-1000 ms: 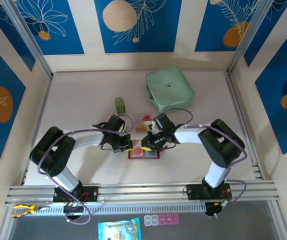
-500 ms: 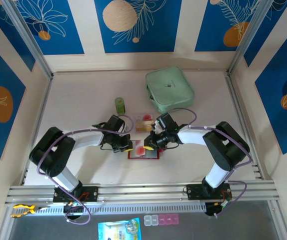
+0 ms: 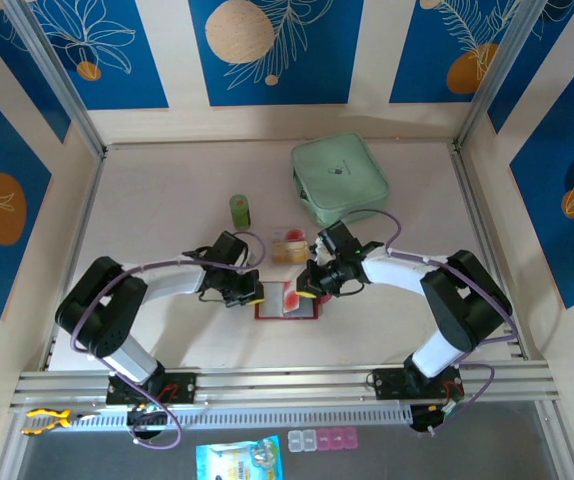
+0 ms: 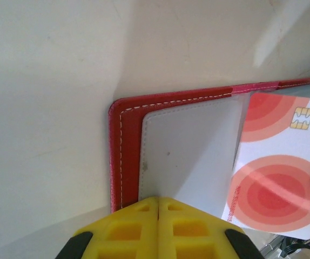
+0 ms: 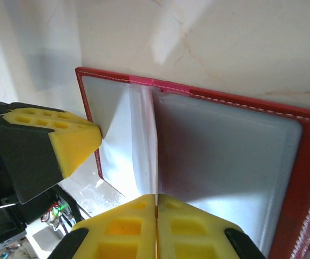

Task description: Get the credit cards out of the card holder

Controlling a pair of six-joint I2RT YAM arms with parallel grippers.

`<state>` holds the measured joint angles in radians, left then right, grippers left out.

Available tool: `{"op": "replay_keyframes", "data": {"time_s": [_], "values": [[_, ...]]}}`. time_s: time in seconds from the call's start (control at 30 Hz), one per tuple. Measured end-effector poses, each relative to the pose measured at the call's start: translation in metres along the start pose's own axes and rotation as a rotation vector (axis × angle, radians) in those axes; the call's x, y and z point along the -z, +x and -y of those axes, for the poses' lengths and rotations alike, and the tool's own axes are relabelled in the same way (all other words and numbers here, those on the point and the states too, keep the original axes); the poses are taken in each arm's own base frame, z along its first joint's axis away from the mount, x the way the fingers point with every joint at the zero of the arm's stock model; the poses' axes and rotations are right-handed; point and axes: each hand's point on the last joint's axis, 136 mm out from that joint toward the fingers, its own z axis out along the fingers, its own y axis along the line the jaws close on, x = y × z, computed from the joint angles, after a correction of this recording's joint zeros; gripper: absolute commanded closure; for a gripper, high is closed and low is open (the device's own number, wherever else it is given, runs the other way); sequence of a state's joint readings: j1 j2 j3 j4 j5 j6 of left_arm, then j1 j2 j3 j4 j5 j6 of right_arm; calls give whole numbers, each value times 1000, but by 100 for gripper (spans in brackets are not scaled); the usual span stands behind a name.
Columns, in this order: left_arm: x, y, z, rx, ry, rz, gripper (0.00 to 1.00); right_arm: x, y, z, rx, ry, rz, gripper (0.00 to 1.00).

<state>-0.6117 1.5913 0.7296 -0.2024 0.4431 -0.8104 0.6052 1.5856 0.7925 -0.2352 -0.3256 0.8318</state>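
Overhead, loose cards (image 3: 289,245) beyond holder (image 3: 307,310)

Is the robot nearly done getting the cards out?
Done: two loose cards lie on the table beyond the open card holder. In hand: the right gripper has its jaws shut on a red-circled card sticking out of its sleeve, while the left gripper, jaws shut, presses the holder down. Left: pulling that card free. Whether more hide inside, I cannot tell.

Pale surface (image 3: 167,200): open red card holder (image 3: 292,308) near centre, two loose credit cards (image 3: 289,245) just beyond it, small green cylinder (image 3: 240,210) farther left, mint-green pouch (image 3: 339,178) at the back, just right of centre.
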Motion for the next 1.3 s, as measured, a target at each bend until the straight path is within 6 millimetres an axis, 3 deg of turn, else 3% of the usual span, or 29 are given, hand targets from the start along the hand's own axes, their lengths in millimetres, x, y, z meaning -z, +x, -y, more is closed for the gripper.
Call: {"op": "replay_keyframes", "data": {"time_s": [0.5, 0.7, 0.97, 1.3], "values": [[3, 6, -4, 7, -8, -3, 94, 9, 0, -11, 94, 87, -5, 92], [5, 6, -5, 8, -13, 0, 90, 17, -4, -19, 205, 106, -7, 95], [11, 8, -8, 10, -37, 4, 89, 39, -16, -25, 520, 195, -11, 96], [22, 7, -5, 1, -40, 34, 88, 76, -47, -38, 1036, 346, -9, 100]]}}
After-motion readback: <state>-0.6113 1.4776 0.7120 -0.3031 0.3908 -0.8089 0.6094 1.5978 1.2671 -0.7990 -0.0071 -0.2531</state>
